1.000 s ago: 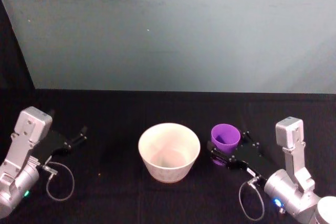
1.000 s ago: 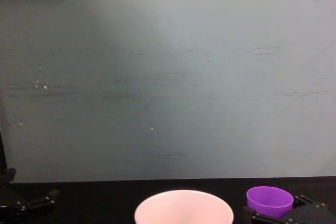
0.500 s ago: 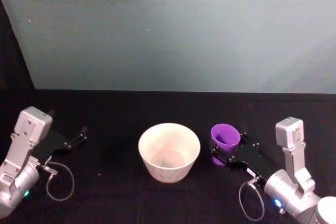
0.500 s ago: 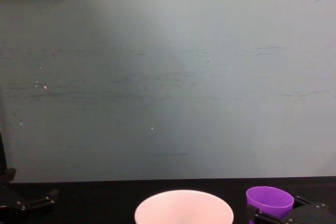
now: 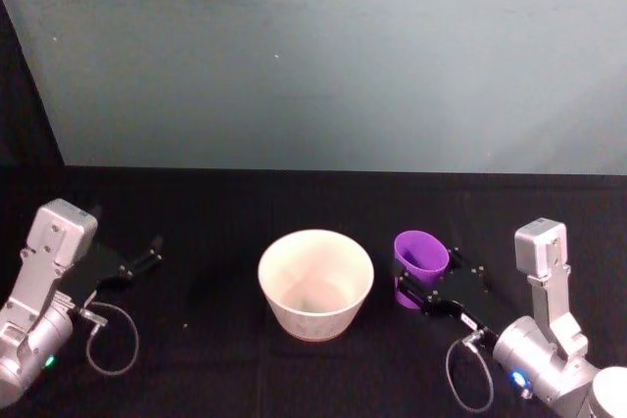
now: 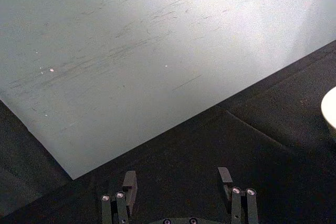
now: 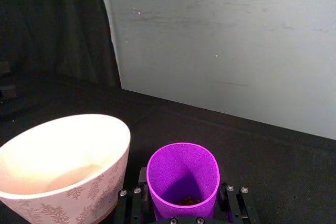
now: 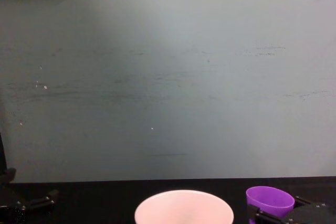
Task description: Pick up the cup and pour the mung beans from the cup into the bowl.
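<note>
- Black desk [image 5: 216, 212], carrying one bowl and one cup.
- Round white bowl [image 5: 313, 318], at centre, just left of the cup.
- Right tool [image 5: 427, 281], pinching the cup from both sides and nearer the bowl; left tool [image 5: 147, 256], spread and idle at far left.
- Small purple plastic cup [image 5: 421, 252], upright, with mung beans [image 7: 186, 200] at its bottom.

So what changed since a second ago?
The right end effector closed in around the small purple plastic cup, whose rim now looks slightly squeezed and tipped. The round white bowl and the left end effector stayed put.
</note>
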Tool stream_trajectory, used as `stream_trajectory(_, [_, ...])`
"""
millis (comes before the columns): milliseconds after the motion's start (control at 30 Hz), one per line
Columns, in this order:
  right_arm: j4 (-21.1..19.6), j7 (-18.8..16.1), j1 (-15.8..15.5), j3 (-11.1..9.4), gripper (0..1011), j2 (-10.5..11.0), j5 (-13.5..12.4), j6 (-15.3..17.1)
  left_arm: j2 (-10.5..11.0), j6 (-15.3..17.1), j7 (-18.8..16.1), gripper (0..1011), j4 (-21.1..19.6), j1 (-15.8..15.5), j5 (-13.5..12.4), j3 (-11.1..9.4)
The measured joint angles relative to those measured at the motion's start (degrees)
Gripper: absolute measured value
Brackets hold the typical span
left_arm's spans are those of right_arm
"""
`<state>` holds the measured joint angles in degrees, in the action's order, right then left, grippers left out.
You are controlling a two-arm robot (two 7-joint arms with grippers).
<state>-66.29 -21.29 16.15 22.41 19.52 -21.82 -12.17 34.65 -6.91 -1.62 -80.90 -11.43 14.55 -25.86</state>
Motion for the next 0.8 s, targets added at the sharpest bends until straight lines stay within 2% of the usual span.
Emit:
stream_trajectory(167, [-2.44,-0.45,-0.83,-0.76,722,0.83,0.17,1.15,0.0,0.0,0.0,1000,0.0,0.0,0.0,0.0])
stream_trajectory(300, [-5.57,-0.88,-1.63,-1.72,722,1.73,0.12,3.3,0.0,0.0,0.0,1000,0.0,0.0,0.0,0.0])
stream_trajectory(433, [-9.3,-1.17,-2.43,-2.64,722,2.68,0.01,6.06,0.0,0.0,0.0,1000,0.0,0.0,0.0,0.0])
stream_trajectory(500, [-12.39,-1.29,-3.04,-3.54,722,3.46,-0.2,8.4,0.0,0.0,0.0,1000,0.0,0.0,0.0,0.0])
stream_trajectory(800, [-20.1,-2.17,-3.83,-6.05,722,5.64,-1.87,13.57,0.0,0.0,0.0,1000,0.0,0.0,0.0,0.0])
